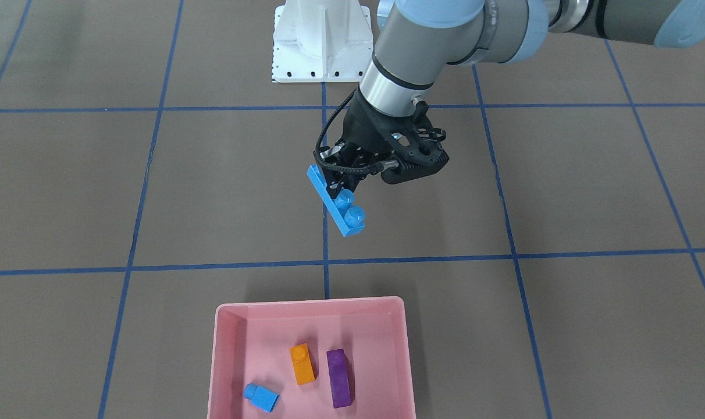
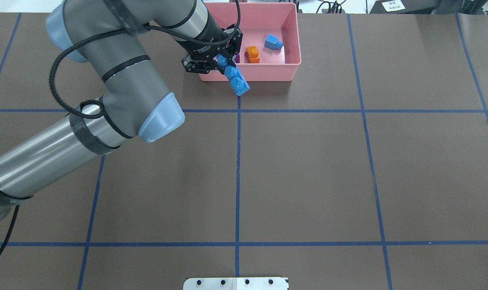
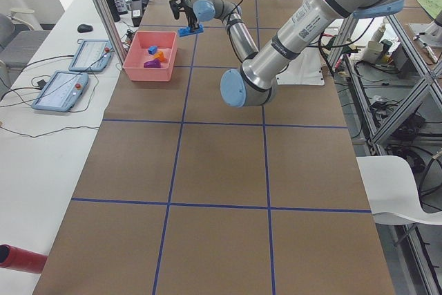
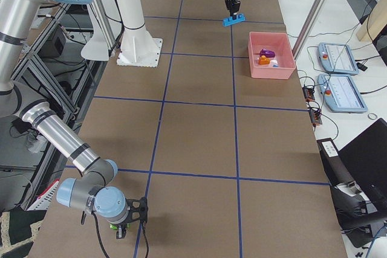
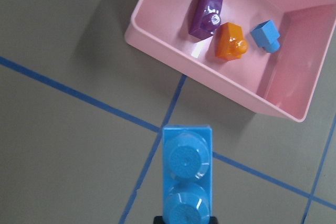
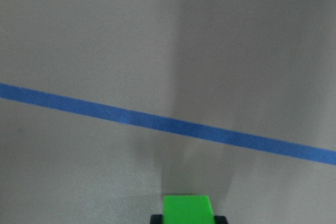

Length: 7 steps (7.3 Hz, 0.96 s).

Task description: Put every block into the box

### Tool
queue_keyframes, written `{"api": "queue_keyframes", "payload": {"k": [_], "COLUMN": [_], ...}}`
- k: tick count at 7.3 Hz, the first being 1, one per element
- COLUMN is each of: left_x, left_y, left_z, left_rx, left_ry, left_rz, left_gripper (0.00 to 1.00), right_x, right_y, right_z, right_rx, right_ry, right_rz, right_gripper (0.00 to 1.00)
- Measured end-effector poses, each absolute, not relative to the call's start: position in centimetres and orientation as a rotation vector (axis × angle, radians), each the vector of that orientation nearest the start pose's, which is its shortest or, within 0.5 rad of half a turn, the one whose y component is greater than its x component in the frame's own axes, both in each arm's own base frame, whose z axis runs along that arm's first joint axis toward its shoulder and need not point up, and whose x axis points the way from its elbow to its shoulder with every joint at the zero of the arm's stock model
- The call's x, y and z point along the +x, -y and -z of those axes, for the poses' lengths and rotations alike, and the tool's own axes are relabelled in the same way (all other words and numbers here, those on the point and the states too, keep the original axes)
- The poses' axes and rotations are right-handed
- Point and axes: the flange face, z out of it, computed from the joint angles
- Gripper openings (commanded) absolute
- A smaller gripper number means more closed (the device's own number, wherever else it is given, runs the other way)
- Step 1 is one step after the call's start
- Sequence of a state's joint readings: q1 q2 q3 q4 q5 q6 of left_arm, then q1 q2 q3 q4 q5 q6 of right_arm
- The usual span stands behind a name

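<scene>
My left gripper (image 1: 342,181) is shut on the long blue four-stud block (image 1: 338,203) and holds it tilted above the table, just short of the pink box (image 1: 312,306). In the overhead view the gripper (image 2: 221,64) is at the box's (image 2: 293,40) near left corner. The orange block (image 1: 302,364), the purple block (image 1: 339,378) and the small blue block (image 1: 261,397) lie inside the box. My right gripper (image 4: 125,226) is shut on the green block (image 6: 188,209), low over the table far from the box.
The white robot base (image 1: 320,41) stands at the table's robot side. Blue tape lines (image 2: 238,161) cross the brown table. Control tablets (image 4: 341,92) lie on the side bench beyond the box.
</scene>
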<state>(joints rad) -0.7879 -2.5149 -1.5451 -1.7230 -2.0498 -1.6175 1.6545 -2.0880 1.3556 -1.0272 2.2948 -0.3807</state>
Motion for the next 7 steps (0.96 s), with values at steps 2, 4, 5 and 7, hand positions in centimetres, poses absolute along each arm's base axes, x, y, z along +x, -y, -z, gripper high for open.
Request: {"api": "queue_keyframes", "payload": {"k": [2, 4, 5, 7], "left_x": [47.4, 50.8, 51.8, 52.8], "left_y": [61.3, 66.0, 67.5, 69.6], "left_z": [-4.4, -5.5, -6.4, -8.4], "left_rx": [0.043, 0.114, 0.148, 0.2], "left_ry": [-1.17, -1.19, -1.19, -1.174], "left_rz": [0.533, 0.608, 0.635, 0.68], "left_gripper": [0.0, 0.0, 0.0, 0.99], "right_x": [8.0, 8.8, 9.8, 12.1], "right_y": [17.7, 22.5, 27.0, 38.1], "right_z": [-86.6, -81.8, -78.1, -69.3], "right_rx": [0.033, 0.043, 0.047, 0.059], "right_ry": [0.779, 0.787, 0.787, 0.785], "right_rz": [0.219, 0.202, 0.181, 0.16], "right_gripper": [0.0, 0.0, 0.0, 0.0]}}
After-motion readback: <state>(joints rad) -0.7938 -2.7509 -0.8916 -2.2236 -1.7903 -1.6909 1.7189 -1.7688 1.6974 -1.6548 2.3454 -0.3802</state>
